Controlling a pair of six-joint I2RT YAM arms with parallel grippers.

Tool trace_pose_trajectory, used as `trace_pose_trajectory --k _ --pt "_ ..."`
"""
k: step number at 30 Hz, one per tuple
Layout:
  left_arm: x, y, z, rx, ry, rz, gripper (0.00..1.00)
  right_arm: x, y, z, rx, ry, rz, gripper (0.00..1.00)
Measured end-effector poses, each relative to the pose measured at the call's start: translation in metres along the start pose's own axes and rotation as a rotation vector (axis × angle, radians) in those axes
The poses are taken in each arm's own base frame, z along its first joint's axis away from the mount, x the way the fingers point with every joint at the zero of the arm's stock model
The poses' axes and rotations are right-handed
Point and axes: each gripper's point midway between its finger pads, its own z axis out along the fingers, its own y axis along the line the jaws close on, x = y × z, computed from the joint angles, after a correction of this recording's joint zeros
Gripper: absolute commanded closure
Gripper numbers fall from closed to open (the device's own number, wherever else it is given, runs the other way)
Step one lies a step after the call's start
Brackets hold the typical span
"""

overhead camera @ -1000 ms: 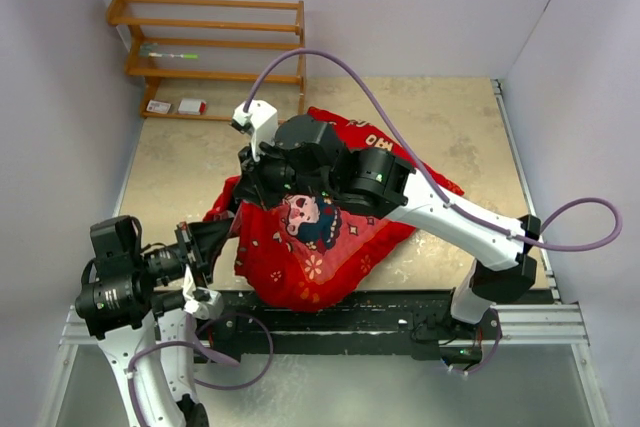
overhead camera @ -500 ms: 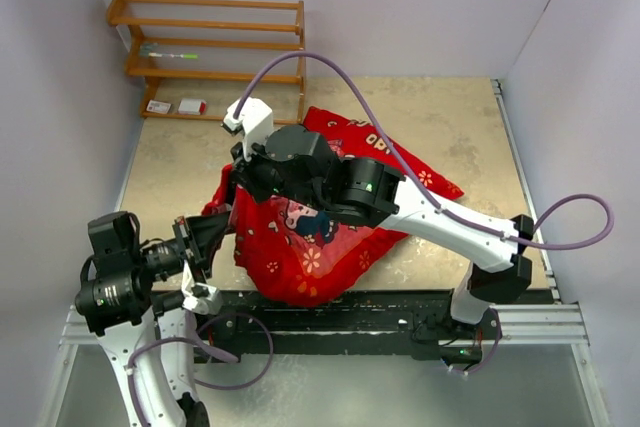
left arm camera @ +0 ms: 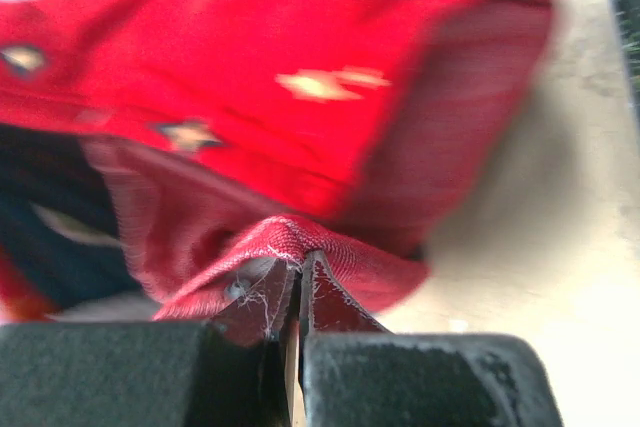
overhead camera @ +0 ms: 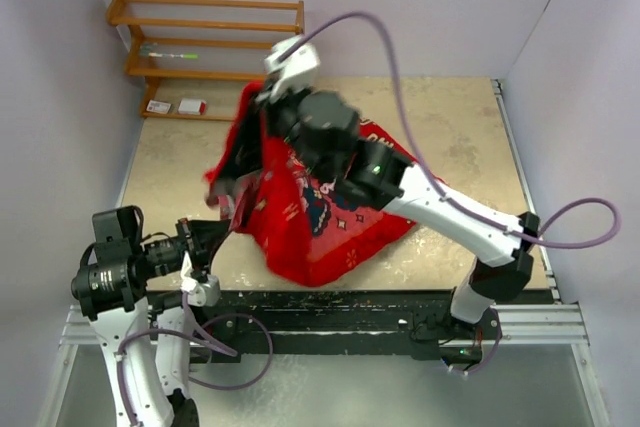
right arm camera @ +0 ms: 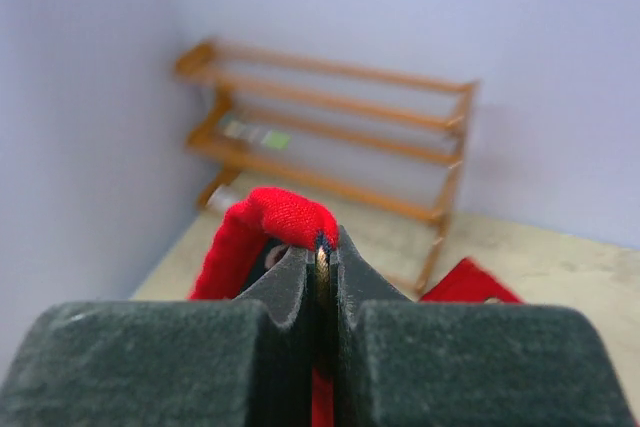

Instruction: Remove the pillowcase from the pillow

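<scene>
The red pillowcase (overhead camera: pixel 310 227) is drawn up into a tall tent over the tan table. My right gripper (overhead camera: pixel 262 105) is shut on its top fold (right arm camera: pixel 290 215), held high toward the back left. My left gripper (overhead camera: pixel 228 219) is shut on a lower edge fold (left arm camera: pixel 290 237) at the near left, and the fabric is stretched between the two grippers. The printed face and flowers show on the hanging side. The pillow is hidden: no cream cushion shows in the top view. A blurred white patch at the top left of the left wrist view cannot be identified.
A wooden shelf rack (overhead camera: pixel 205 47) stands against the back wall at the left, with small items on it; it also shows in the right wrist view (right arm camera: pixel 340 137). A black rail (overhead camera: pixel 380 309) runs along the table's near edge. Walls close in on both sides.
My right gripper has risen and swung toward the back with the pillowcase, pulling the fabric up from a low heap into a tall tent. My left gripper has stayed near its place, still holding the edge.
</scene>
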Motion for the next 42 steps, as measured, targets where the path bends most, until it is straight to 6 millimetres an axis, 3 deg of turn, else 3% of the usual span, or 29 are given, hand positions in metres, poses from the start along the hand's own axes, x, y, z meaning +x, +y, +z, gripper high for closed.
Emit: trace_pose_trajectory --k 4,6,8,9,10,11,14,16,20,23,30,37,42 --pt "0.010 -0.013 0.002 0.066 0.019 -0.138 1.00 -0.061 -0.073 -0.005 0.198 -0.170 0.107 1.00" --pt "0.014 -0.010 0.003 0.077 0.013 -0.161 1.00 -0.079 -0.082 -0.015 0.201 -0.211 0.143 1.00" --pt "0.017 -0.009 0.004 0.095 0.019 -0.160 0.95 -0.087 -0.077 -0.019 0.157 -0.224 0.168 1.00" --pt "0.017 -0.011 0.004 0.110 0.026 -0.157 0.70 -0.086 -0.074 -0.017 0.116 -0.218 0.182 1.00" --pt "0.017 -0.013 0.004 0.117 0.027 -0.150 0.35 -0.083 -0.073 -0.014 0.090 -0.208 0.190 1.00" --pt "0.016 -0.014 0.003 0.124 0.035 -0.140 0.16 -0.078 -0.075 -0.008 0.066 -0.190 0.192 1.00" --pt "0.013 -0.021 0.000 0.143 0.059 -0.193 0.01 -0.061 -0.086 0.009 0.039 -0.135 0.186 1.00" --pt "0.003 -0.012 -0.003 0.127 0.054 -0.237 0.00 -0.054 -0.084 0.014 0.003 -0.108 0.195 1.00" --pt "-0.036 0.042 -0.007 0.018 -0.043 -0.321 0.07 -0.043 -0.061 0.011 -0.115 -0.058 0.232 1.00" --pt "-0.055 0.067 -0.007 -0.031 -0.130 -0.408 0.12 -0.024 -0.040 0.004 -0.184 -0.006 0.249 1.00" --pt "-0.067 0.088 -0.003 -0.027 -0.263 -0.555 0.11 0.017 0.025 -0.005 -0.304 0.129 0.248 1.00" --pt "-0.059 0.081 -0.001 -0.012 -0.250 -0.493 0.14 0.033 0.079 0.004 -0.405 0.206 0.239 1.00" --pt "-0.013 0.069 0.006 -0.023 -0.109 -0.472 0.16 0.033 0.088 0.000 -0.448 0.238 0.237 1.00"
